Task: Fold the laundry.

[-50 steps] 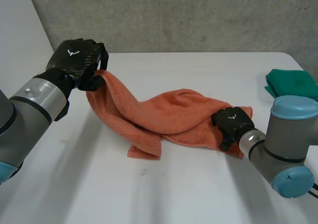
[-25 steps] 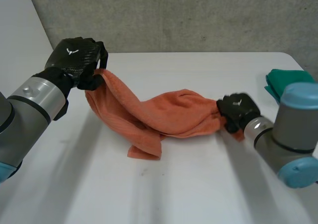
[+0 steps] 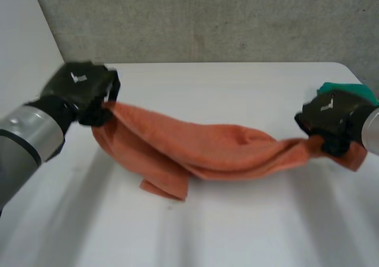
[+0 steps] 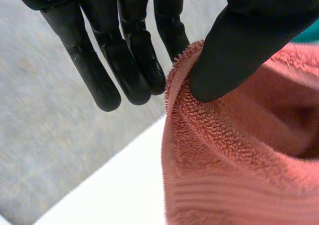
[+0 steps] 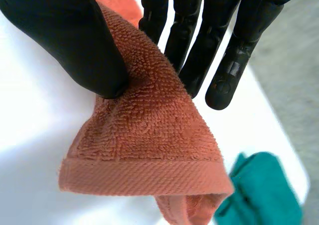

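Sagging onto the table (image 3: 237, 231), the orange towel (image 3: 207, 151) is judged soft, limp, light | left end is pinched by left hand (image 3: 80, 89), right corner by right hand (image 3: 331, 116) | hemmed corners are favoured as holds.

The white table (image 3: 237, 89) carries an orange towel (image 3: 204, 151), stretched across its middle from near the left edge toward the right edge, with the sagging middle resting on the top. A green cloth (image 3: 346, 90) lies at the right edge.
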Robot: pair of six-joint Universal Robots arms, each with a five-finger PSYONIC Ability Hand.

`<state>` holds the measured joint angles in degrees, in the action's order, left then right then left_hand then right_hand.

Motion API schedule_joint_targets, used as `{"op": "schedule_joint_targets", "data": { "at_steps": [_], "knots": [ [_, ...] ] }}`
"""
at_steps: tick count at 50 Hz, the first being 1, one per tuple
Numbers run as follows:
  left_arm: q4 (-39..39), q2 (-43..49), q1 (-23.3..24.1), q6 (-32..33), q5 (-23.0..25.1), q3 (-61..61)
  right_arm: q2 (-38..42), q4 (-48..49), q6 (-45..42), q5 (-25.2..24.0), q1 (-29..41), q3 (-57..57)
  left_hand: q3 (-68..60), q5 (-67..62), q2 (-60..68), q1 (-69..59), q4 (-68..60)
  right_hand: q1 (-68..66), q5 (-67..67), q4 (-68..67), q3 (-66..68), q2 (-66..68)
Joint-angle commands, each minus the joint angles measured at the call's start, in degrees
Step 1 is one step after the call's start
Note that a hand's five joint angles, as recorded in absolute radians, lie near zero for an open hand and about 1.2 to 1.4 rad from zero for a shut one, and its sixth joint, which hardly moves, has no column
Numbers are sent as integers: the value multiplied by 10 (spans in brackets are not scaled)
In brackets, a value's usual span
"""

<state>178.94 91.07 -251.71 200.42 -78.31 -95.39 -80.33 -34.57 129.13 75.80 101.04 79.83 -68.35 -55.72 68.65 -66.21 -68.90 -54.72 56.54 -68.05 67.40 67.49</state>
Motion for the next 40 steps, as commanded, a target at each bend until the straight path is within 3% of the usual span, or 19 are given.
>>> {"op": "schedule_joint_targets", "data": {
  "at_steps": [1, 5, 11, 16, 23, 29, 40],
  "knots": [
    [-5, 123, 2, 151, -13, 22, 102, 2, -16, 32, 9, -24, -117, -143, 113, -138, -111, -253, 135, -119, 126, 125],
    [-7, 217, 7, 163, -49, 94, 170, 32, -12, 62, 21, -83, -117, -143, 113, -138, -111, -253, 135, -119, 126, 125],
    [5, 291, 10, 160, -98, 238, 233, 112, 39, 99, 40, -237, -117, -143, 113, -138, -111, -253, 135, -119, 126, 125],
    [113, 299, 11, 140, -119, 386, 236, 217, 104, 100, 45, -365, -117, -143, 113, -138, -111, -253, 135, -119, 126, 125],
    [300, 254, 12, 113, -163, 457, 232, 383, 147, 103, 45, -476, -117, -143, 113, -138, -111, -253, 135, -119, 126, 125],
    [321, 241, 16, 112, -171, 442, 234, 484, 148, 97, 47, -474, -117, -143, 113, -138, -111, -253, 135, -119, 126, 125],
    [329, 227, 15, 116, -148, 227, 252, 430, 147, 34, 45, -332, -117, -143, 113, -138, -111, -253, 135, -119, 126, 125]
  ]
}}
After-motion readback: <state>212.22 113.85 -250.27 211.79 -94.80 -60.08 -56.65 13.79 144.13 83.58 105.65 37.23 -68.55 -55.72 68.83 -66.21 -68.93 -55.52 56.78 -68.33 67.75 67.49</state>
